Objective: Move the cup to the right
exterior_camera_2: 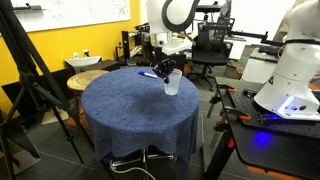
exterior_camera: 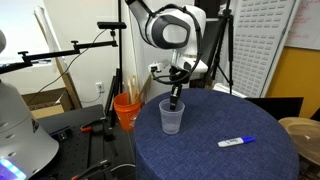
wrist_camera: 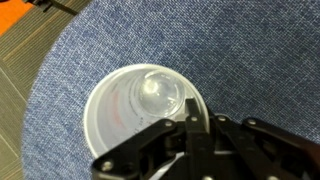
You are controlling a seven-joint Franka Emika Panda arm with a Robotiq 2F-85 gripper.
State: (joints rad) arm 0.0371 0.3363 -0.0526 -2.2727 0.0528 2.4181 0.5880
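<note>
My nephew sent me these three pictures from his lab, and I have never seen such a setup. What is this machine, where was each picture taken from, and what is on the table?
The white machine is a robot arm with a two-fingered pincer at its end. Two pictures come from cameras standing in the room, looking at the same round table from different places. The third comes from a camera on the arm's wrist, looking down past the pincer.

On the blue-covered table stands a small clear plastic cup. Apart from it, a blue-and-white marker lies flat. An orange bucket stands beyond the table's edge, not on it.

In the wrist view the pincer's fingers appear closed on the cup's rim, so it seems to be gripping the cup.
</note>
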